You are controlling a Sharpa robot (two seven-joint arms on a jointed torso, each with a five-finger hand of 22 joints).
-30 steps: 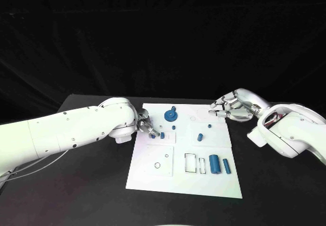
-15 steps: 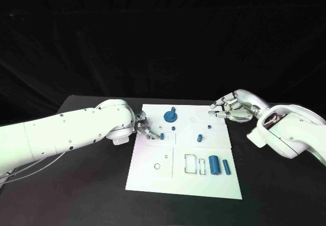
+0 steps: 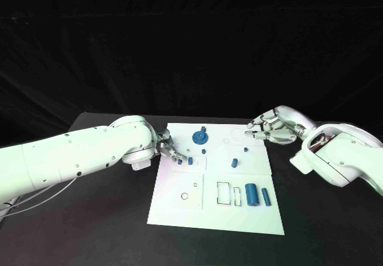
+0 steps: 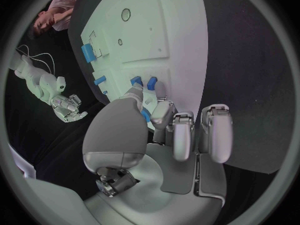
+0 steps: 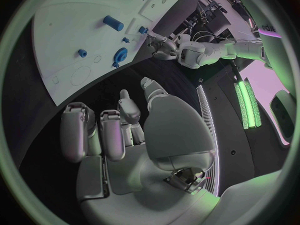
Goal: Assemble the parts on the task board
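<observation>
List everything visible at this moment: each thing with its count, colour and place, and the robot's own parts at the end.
Table: one, black, under everything.
Task board: one, white, middle of the table.
Round part: one, blue, far end of the board.
Small parts: several, blue, scattered across the board's far half; exact count hard to tell.
Long parts: two, blue, side by side on the board's near right area, beside outlined rectangular slots.
Left hand: silver, at the board's left edge, fingertips by a small blue part; whether it holds anything is unclear.
Right hand: silver, fingers curled, above the board's far right corner, holding nothing.
</observation>
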